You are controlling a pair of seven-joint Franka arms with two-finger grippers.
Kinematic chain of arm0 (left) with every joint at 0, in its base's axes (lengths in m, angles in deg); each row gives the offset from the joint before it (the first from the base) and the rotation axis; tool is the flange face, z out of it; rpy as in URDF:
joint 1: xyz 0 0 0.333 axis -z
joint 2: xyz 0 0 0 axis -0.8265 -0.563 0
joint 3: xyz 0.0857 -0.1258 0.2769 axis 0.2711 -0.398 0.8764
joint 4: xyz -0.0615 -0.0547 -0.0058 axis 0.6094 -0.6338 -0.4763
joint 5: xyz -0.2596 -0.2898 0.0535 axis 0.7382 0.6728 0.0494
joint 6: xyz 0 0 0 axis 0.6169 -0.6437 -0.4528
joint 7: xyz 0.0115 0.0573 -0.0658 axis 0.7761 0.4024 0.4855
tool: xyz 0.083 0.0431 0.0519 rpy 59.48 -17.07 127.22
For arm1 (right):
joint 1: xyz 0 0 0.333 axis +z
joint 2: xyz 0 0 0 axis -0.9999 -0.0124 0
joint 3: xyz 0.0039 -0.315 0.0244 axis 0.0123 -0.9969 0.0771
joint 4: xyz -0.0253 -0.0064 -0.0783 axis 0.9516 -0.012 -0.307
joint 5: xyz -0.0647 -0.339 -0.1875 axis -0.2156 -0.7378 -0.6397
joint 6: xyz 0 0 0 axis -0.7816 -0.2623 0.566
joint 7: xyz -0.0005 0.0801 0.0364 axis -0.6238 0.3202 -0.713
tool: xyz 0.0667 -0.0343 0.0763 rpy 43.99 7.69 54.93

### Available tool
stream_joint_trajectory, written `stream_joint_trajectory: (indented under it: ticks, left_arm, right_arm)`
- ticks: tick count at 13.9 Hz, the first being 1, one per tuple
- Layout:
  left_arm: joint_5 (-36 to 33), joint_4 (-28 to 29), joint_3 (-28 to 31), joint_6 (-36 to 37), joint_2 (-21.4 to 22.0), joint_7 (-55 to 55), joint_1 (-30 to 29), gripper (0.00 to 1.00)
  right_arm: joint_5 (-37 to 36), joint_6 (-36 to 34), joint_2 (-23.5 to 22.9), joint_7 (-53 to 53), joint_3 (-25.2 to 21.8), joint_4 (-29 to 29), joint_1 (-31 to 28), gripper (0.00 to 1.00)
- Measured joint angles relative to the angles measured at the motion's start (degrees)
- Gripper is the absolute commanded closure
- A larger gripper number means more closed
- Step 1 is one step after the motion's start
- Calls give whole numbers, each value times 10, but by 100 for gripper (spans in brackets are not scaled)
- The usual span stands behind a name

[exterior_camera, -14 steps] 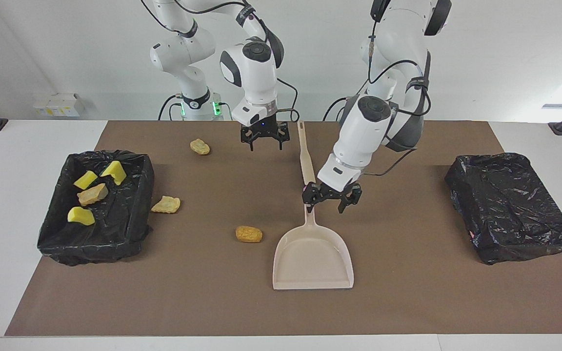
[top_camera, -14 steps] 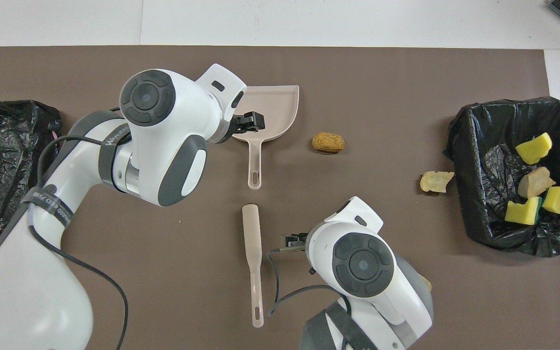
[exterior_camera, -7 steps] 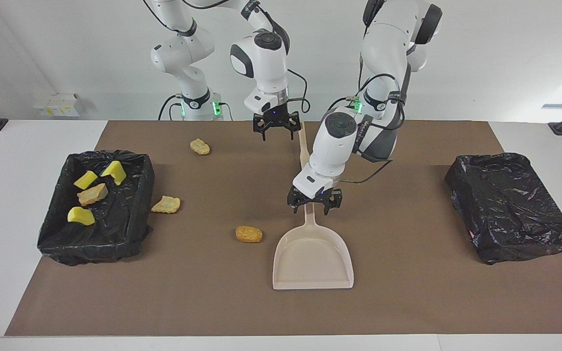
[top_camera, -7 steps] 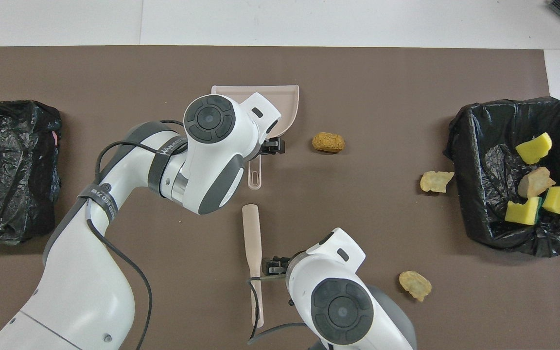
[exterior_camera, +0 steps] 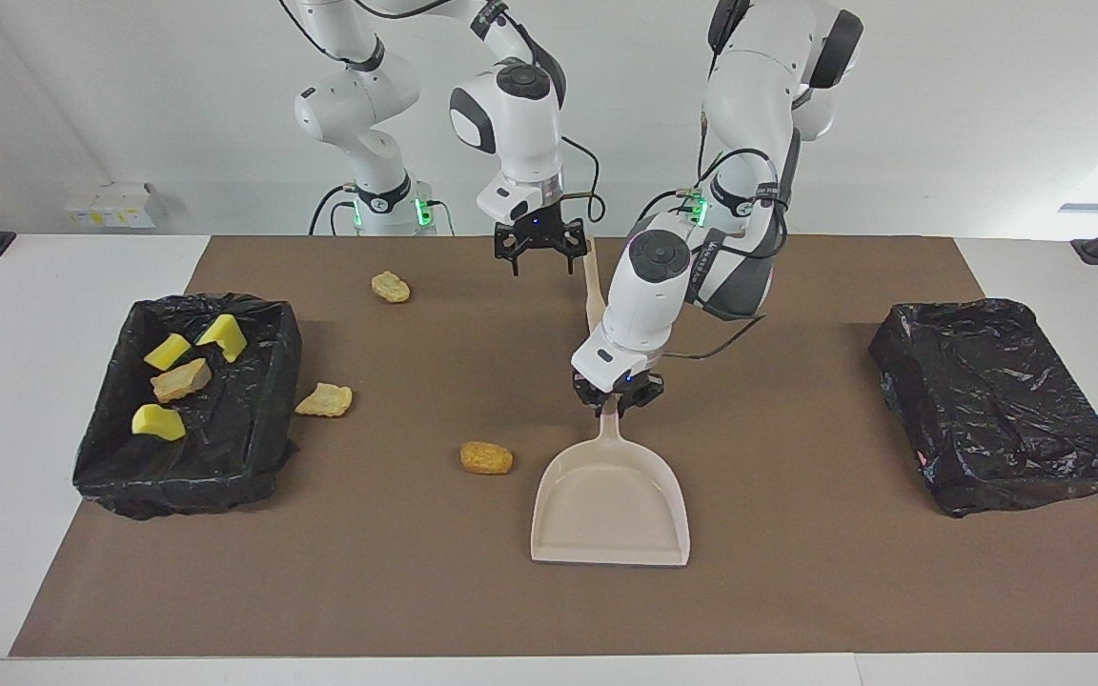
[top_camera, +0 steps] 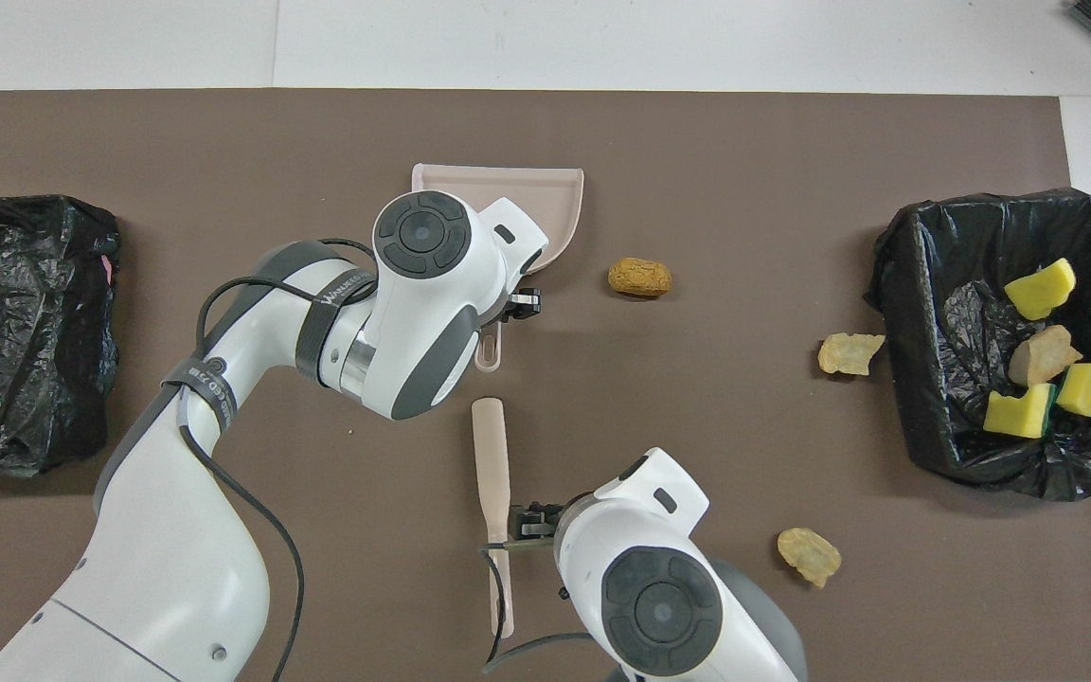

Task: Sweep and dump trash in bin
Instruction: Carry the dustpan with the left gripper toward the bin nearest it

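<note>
My left gripper (exterior_camera: 618, 397) is shut on the handle of the beige dustpan (exterior_camera: 611, 510), whose pan rests on the brown mat. From overhead its wrist covers part of the dustpan (top_camera: 560, 194). My right gripper (exterior_camera: 537, 252) hangs open over the mat beside a beige sweeper stick (exterior_camera: 592, 286). Loose trash lies on the mat: an orange-brown nugget (exterior_camera: 486, 458) beside the pan, a pale lump (exterior_camera: 325, 399) next to the bin, and a third nugget (exterior_camera: 391, 286) nearer to the robots. The black-lined bin (exterior_camera: 254, 457) holds several yellow and tan scraps (exterior_camera: 181, 379).
A second black-bagged box (exterior_camera: 997, 405) sits at the left arm's end of the table. The brown mat (exterior_camera: 797, 591) covers most of the white table. The left arm's cable hangs near the dustpan handle.
My left gripper came over the dustpan handle, then closed on it; the pan shifted slightly. My right gripper drew back toward the robots, beside the sweeper stick.
</note>
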Motion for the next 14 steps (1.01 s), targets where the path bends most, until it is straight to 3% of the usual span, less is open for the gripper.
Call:
stream_joint_trajectory:
  ticks: [3, 6, 11, 14]
  left_arm:
    - [-1, -4, 8, 21, 8, 32, -2, 100]
    - [-2, -9, 26, 83, 45, 139, -19, 100]
    - [-13, -9, 32, 157, 96, 316, -74, 100]
    - [-14, -9, 33, 189, 116, 437, -111, 100]
  right_arm:
    - [-1, 19, -3, -58, 2, 9, 46, 2]
    - [-34, 43, -17, -114, 3, 15, 81, 4]
    - [-93, 86, -75, -184, 3, 16, 112, 25]
    - [-96, 87, -86, -184, 3, 7, 112, 45]
